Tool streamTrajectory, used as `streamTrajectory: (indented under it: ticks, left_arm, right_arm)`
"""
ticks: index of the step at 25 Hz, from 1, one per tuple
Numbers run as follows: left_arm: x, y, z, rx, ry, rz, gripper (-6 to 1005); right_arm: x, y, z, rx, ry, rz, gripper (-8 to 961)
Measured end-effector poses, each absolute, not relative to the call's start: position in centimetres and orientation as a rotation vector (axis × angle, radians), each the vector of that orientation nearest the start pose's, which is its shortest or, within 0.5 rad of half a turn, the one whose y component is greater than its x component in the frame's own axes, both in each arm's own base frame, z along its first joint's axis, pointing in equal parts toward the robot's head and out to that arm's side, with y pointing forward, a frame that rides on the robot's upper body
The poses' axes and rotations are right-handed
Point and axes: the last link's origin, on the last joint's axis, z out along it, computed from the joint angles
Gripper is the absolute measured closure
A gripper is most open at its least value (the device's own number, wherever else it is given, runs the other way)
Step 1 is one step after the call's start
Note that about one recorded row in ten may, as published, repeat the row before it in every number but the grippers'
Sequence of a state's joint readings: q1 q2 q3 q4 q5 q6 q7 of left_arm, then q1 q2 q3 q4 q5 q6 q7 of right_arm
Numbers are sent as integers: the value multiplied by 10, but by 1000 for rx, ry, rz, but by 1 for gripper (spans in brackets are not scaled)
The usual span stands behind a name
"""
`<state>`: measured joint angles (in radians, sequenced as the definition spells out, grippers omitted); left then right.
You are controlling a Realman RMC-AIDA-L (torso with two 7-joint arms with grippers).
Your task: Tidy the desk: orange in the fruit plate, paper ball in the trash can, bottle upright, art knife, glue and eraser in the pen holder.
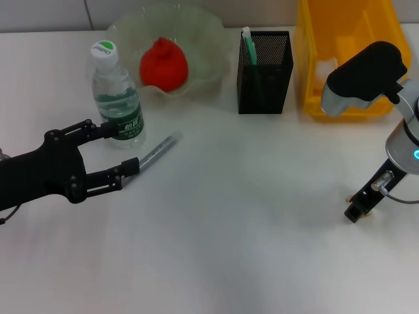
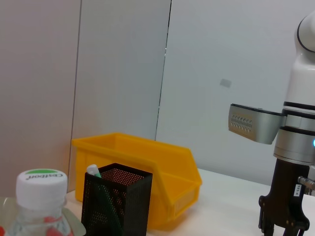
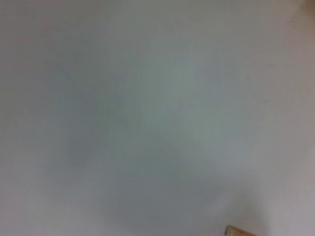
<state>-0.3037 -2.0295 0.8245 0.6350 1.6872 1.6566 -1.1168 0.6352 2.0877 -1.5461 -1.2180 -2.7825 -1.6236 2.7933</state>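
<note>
The left gripper (image 1: 121, 149) sits at the left side of the desk (image 1: 236, 216) with its fingers spread wide and nothing held. The upper finger (image 1: 108, 129) touches or nearly touches the bottle (image 1: 118, 98), low on its label, and the lower finger (image 1: 121, 170) ends right at the near tip of a silvery stick (image 1: 159, 150) lying flat on the desk. Hard to say if that stick is the glue or the knife.

The bottle is already upright, white-and-green cap on top, just in front of the plate (image 1: 209, 39). The orange (image 1: 163, 64) is inside the plate. To the right of that is the black mesh pen holder (image 1: 264, 72) with a green-and-white thing (image 1: 248, 44) poking out of its back left corner. Right of the holder is the yellow bin (image 1: 314, 72), and something pale lies inside it, can't tell what.

The right gripper (image 1: 357, 208) hangs low over the desk's right side, well away from everything, pointing down; it's partly open, but whether it's opening or closing is impossible to tell. Its wrist camera shows only bare desk and a small tan corner (image 3: 241, 231) at the edge.

The left wrist view has the bottle cap (image 2: 41, 182), holder (image 2: 116, 206), bin (image 2: 147, 167) and the right arm (image 2: 290, 167) beyond.
</note>
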Motion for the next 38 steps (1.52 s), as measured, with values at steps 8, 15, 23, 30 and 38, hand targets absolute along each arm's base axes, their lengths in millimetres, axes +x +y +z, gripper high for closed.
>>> streamTrajectory:
  ticks: [8, 15, 23, 30, 38]
  left_arm:
    - [-297, 275, 22, -2595, -428, -880, 202]
    - [-297, 275, 22, -2594, -428, -877, 202]
    - [-297, 275, 22, -2594, -429, -877, 202]
    - [-298, 276, 21, -2592, -432, -875, 202]
    - [-297, 276, 18, -2588, -440, -880, 202]
  right_arm:
    - [212, 336, -24, -2395, 1113, -897, 576]
    - [193, 338, -10, -2404, 1041, -809, 694]
    - [145, 340, 26, -2379, 808, -520, 698]
    - [124, 362, 34, -2296, 659, -215, 689]
    - [124, 385, 20, -2294, 584, -78, 662]
